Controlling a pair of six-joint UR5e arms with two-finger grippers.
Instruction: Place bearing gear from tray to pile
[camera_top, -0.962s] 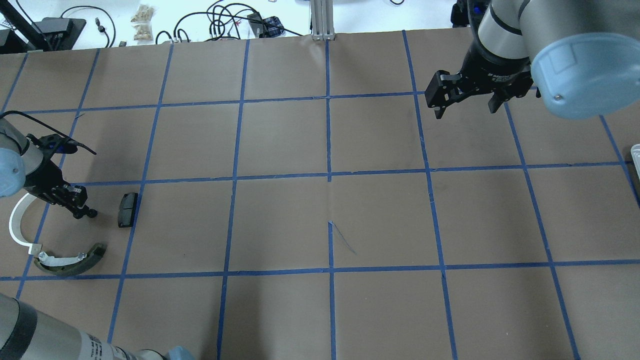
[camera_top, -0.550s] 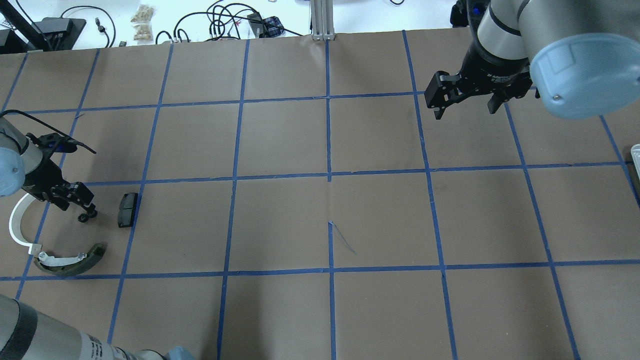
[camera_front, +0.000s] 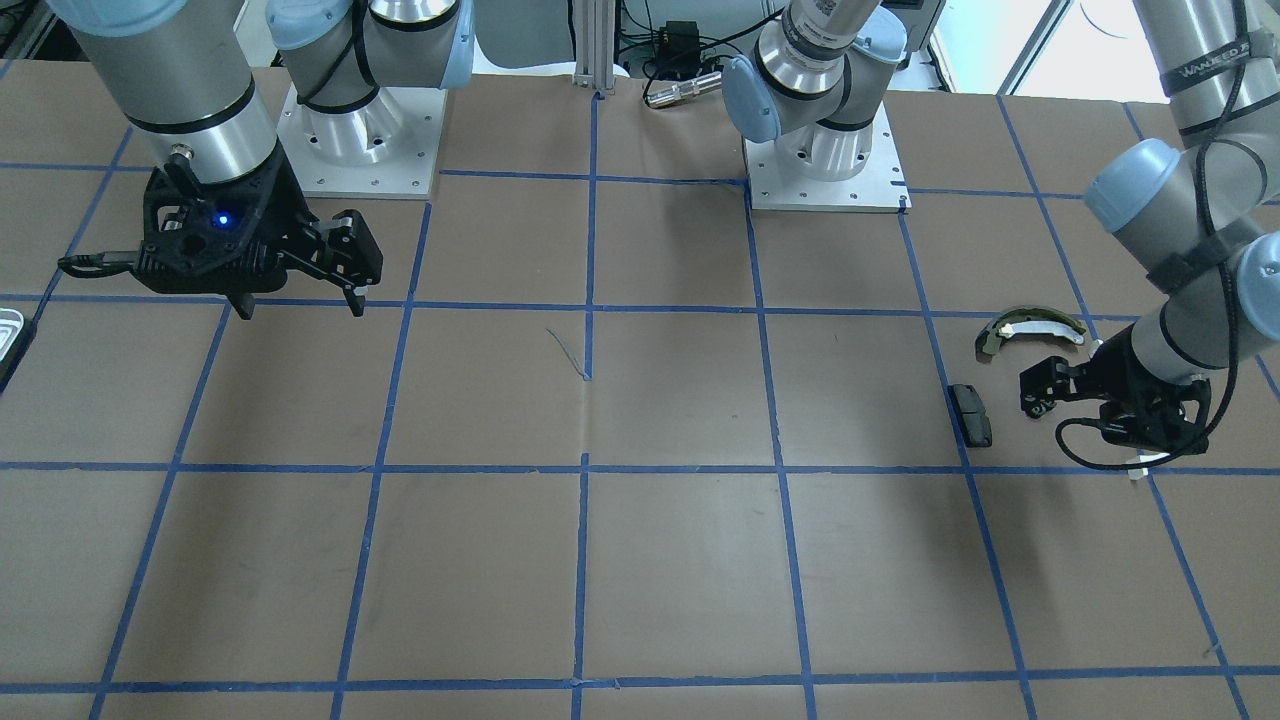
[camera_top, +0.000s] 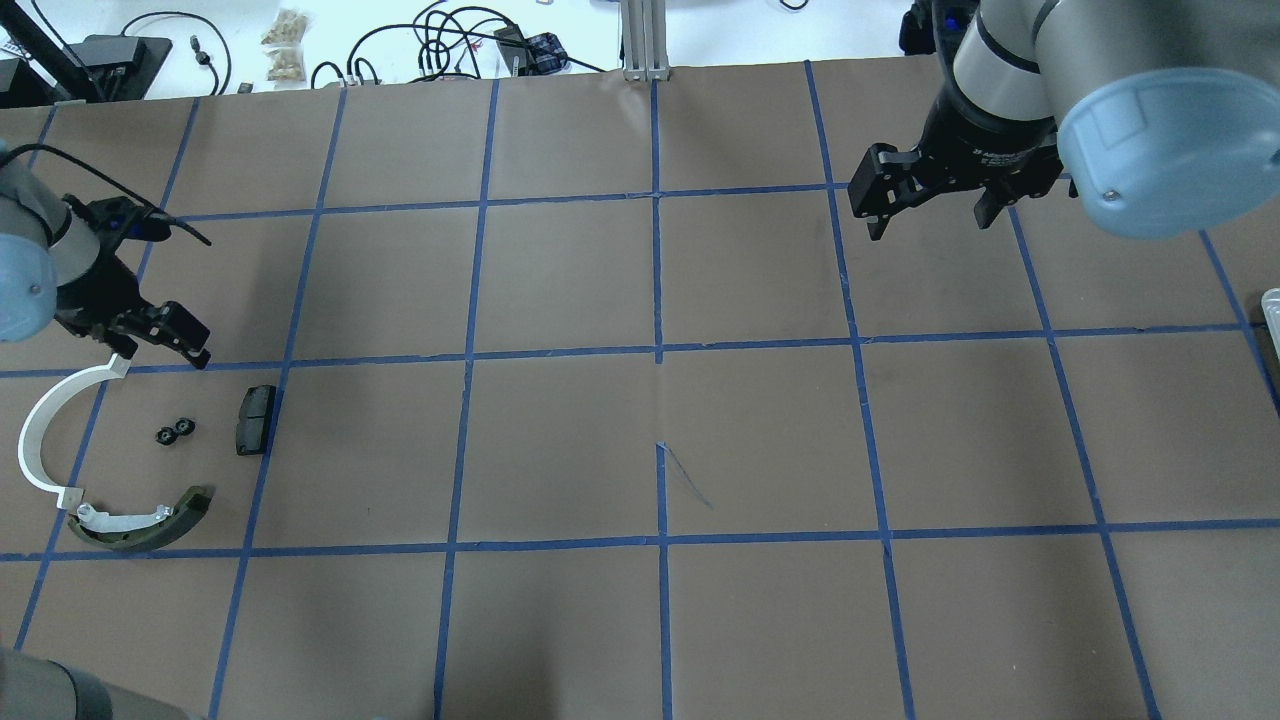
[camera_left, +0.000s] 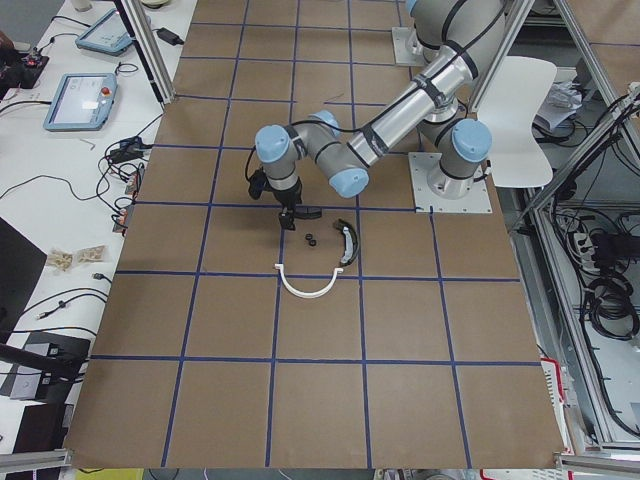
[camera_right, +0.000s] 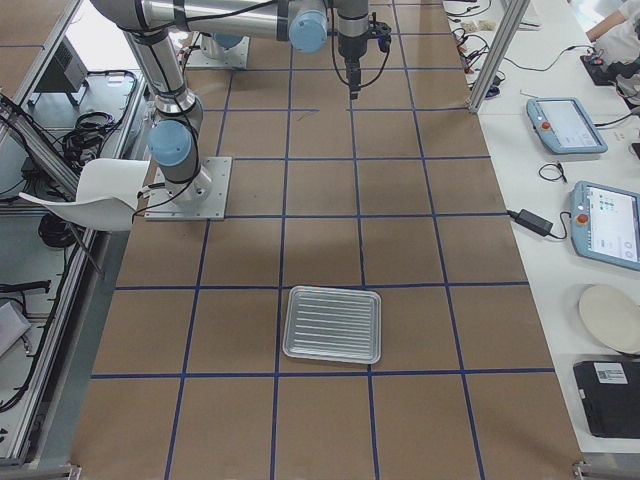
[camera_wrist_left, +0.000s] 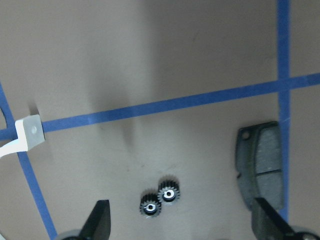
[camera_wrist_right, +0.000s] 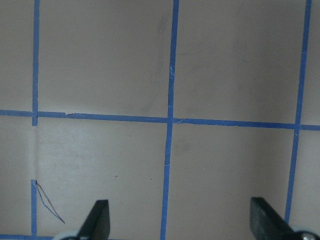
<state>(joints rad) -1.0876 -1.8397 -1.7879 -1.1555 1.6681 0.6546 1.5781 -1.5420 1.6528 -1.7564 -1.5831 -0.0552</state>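
The bearing gear (camera_top: 175, 432), a small black double cog, lies on the table between the white half-ring arc (camera_top: 40, 440) and the black pad (camera_top: 255, 420). The olive brake shoe (camera_top: 140, 525) lies just nearer. My left gripper (camera_top: 165, 348) is open and empty, above and just beyond the gear. In the left wrist view its fingers (camera_wrist_left: 100, 222) stand wide on either side of the gear (camera_wrist_left: 160, 197), with the pad (camera_wrist_left: 262, 165) on the right. My right gripper (camera_top: 930, 220) is open and empty over the far right. The tray (camera_right: 332, 324) holds nothing.
Only a corner of the tray (camera_top: 1272, 305) shows at the table's right edge in the overhead view. Brown paper with a blue tape grid covers the table. Cables and small items lie beyond the far edge (camera_top: 450, 50).
My left gripper opened and let go of the gear. It then drew up and away toward the far side. The gear now lies on the table. The right arm barely moved.
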